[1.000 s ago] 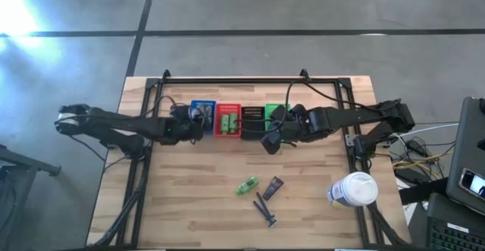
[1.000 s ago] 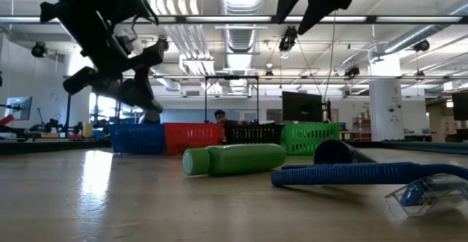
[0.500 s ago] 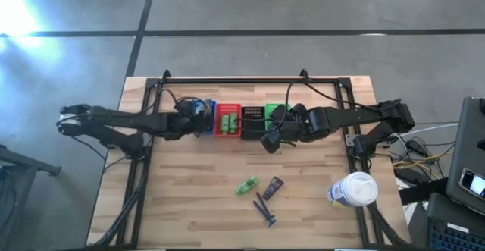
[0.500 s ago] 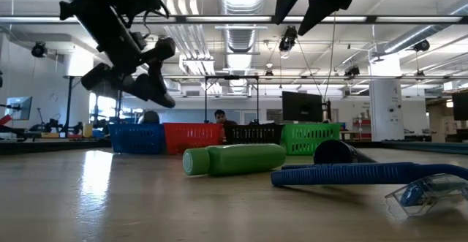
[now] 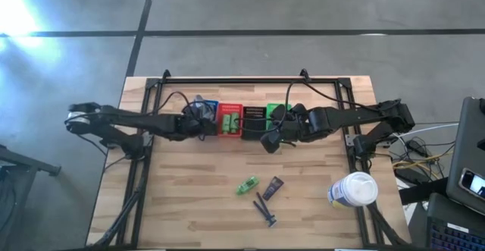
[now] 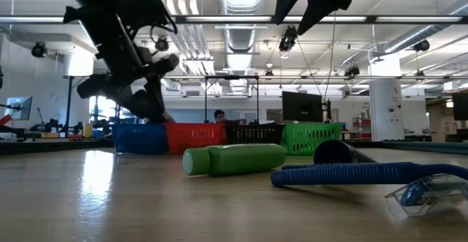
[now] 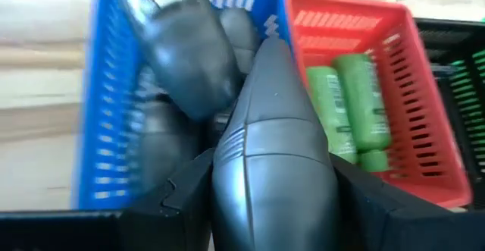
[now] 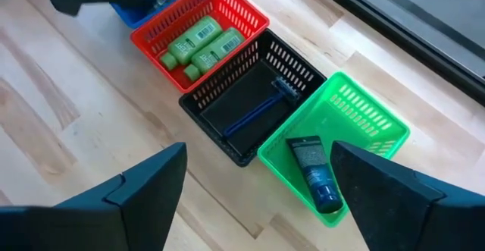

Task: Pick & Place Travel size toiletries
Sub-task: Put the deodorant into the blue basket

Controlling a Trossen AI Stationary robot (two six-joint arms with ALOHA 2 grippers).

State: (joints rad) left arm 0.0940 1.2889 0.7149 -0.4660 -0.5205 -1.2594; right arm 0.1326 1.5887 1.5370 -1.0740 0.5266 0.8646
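On the pale wooden tabletop [image 5: 182, 198], low in the frame, a green tube [image 5: 247, 185], a black tube [image 5: 273, 187] and dark-blue razors [image 5: 264, 209] lie loose beside a white tub [image 5: 353, 189]. Farther back, the left gripper [image 5: 203, 120] dips into the blue basket [image 7: 91, 122], clenched on a grey mini bottle [image 7: 182, 50], though motion blur smears the basket's contents. The right gripper [image 8: 254, 183] hovers spread wide above the red [image 8: 241, 12], black [image 8: 303, 69] and green baskets [image 8: 364, 114]; behind them, the open room holds ceiling lights and monitors.

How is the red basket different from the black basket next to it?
The red mesh basket holds green tubes lying side by side; the black mesh basket holds one thin blue razor. The red one sits beside the blue basket, the black one beside the green basket. Both are small, rectangular and open-topped.
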